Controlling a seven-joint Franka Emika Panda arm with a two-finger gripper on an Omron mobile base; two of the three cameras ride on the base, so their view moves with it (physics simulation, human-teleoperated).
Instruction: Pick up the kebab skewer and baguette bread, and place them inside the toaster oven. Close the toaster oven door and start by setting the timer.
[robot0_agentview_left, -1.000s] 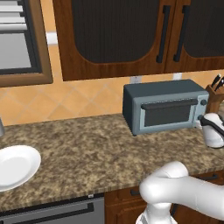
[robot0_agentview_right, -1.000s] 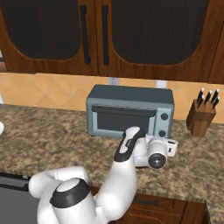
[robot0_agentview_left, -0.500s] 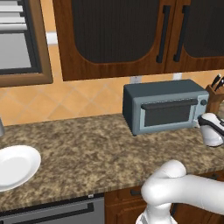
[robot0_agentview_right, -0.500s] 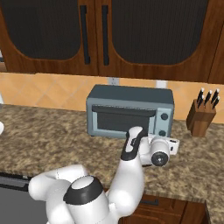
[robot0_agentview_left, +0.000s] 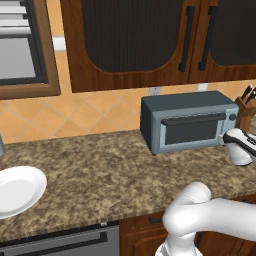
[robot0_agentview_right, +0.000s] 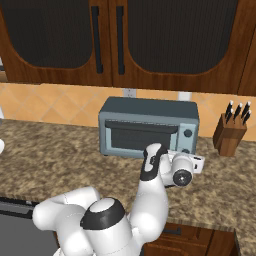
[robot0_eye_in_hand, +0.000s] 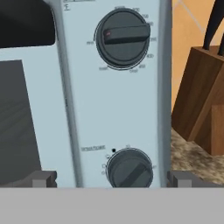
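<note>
I see the blue-grey boxy toaster oven (robot0_agentview_right: 148, 127) on the speckled worktop (robot0_agentview_left: 100, 170), its dark-glass door (robot0_agentview_left: 192, 131) shut. My pincer (robot0_eye_in_hand: 111, 178), wide open and empty, faces the lower dark knob (robot0_eye_in_hand: 129, 170); setting the timer remains.

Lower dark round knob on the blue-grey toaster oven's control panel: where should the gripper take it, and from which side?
Grip the raised bar across the lower dark round knob, coming straight at the blue-grey toaster oven's front face. The bar runs diagonally, so the open gripper, whose fingertips straddle the knob level, would likely need rolling until they flank the bar's flat sides.
</note>
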